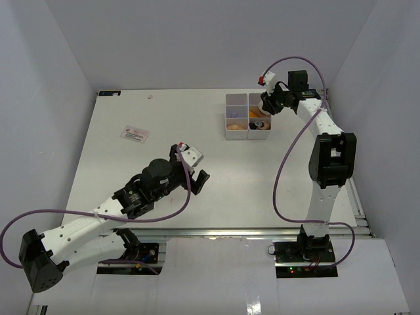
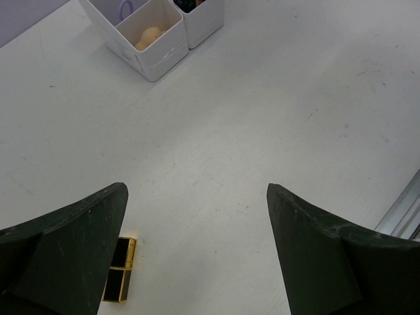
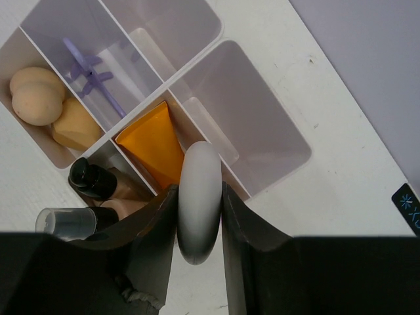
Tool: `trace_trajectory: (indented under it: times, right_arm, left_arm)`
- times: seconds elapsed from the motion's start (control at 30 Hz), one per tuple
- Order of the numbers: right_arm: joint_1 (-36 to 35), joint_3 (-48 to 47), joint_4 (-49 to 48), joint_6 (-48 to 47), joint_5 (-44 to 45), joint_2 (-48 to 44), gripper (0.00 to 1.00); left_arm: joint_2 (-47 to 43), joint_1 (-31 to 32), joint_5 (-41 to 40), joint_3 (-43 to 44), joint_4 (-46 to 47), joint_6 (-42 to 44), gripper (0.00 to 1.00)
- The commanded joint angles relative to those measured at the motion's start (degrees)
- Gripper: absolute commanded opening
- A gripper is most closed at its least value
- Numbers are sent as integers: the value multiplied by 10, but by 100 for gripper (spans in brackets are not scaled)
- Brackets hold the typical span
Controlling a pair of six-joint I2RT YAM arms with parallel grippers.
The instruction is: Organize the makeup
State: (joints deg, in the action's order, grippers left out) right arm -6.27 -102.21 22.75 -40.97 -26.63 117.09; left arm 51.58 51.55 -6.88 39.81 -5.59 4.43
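My right gripper (image 3: 199, 220) is shut on the white oval piece (image 3: 199, 190) and holds it edge-on just over the near wall of the white box (image 3: 262, 85). The box's compartments hold tan sponges (image 3: 39, 98), a purple loop (image 3: 92, 72), an orange tube (image 3: 151, 141) and black-capped bottles (image 3: 92, 180). In the top view the right gripper (image 1: 268, 105) hovers at the box's (image 1: 237, 96) right side. My left gripper (image 2: 197, 187) hangs open over bare table, and the black-and-gold lipstick tube (image 2: 119, 269) lies beside its left finger (image 2: 72, 243). From above, the left gripper (image 1: 191, 165) is mid-table.
A red-and-white card (image 1: 134, 134) lies flat on the table's left part. A metal rail (image 2: 403, 210) runs along the table's right edge. The box (image 2: 154, 62) with a sponge (image 2: 147, 36) stands ahead of the left gripper.
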Motion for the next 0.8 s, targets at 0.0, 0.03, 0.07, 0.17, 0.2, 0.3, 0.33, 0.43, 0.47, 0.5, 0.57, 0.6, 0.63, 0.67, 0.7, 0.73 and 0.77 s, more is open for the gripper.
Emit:
trace_trajectory:
  times: [0.0,0.03,0.07,0.17,0.2,0.3,0.33,0.43,0.47,0.5,0.57,0.6,0.63,0.67,0.7,0.73,0.77]
  right_arm:
    - [-13,-21,-12,-62,32,5,47]
    - [-14,-21,-12,-63,34,4,50]
    - [-15,-20,-12,-64,35,4,54]
    - [-16,-18,-13,-61,32,-6,62]
    - [-16,-17,-14,-58,30,-12,65]
    - [-16,-12,-15,-39,26,-41,68]
    - [-16,-7,-16,-30,23,-55,68]
    - [-16,13,-16,-2,15,-112,69]
    - [-16,30,-16,10,9,-136,69]
    - [-15,47,-16,22,3,-160,69]
    - [-14,91,-17,44,-17,-212,71]
    - [-14,113,-17,48,-28,-222,71]
    - [-11,135,-14,58,-52,-245,73]
    - [-8,158,-9,72,-82,-276,74]
    - [-6,185,-3,84,-111,-308,75]
    - [-5,219,7,89,-138,-342,75]
    - [-5,236,23,92,-182,-357,77]
  left_arm:
    - [4,-1,-1,-3,2,-10,98]
    - [7,-1,1,-3,3,-11,98]
    - [9,-1,2,-4,3,-13,98]
    - [13,-1,6,-5,3,-18,98]
    - [15,-1,9,-6,3,-22,98]
    - [20,-2,14,-8,5,-34,98]
    - [22,-4,16,-8,4,-46,98]
    - [35,-23,19,-2,-7,-105,98]
    - [42,-36,31,1,-12,-127,98]
    - [49,-50,43,4,-17,-149,98]
    - [61,-83,82,6,-21,-191,98]
    - [64,-89,97,6,-22,-198,98]
    - [65,-103,106,7,-24,-213,98]
    - [65,-121,116,7,-27,-233,98]
    - [64,-138,123,8,-29,-254,98]
    - [61,-154,124,9,-34,-278,98]
    - [59,-161,125,10,-44,-289,98]
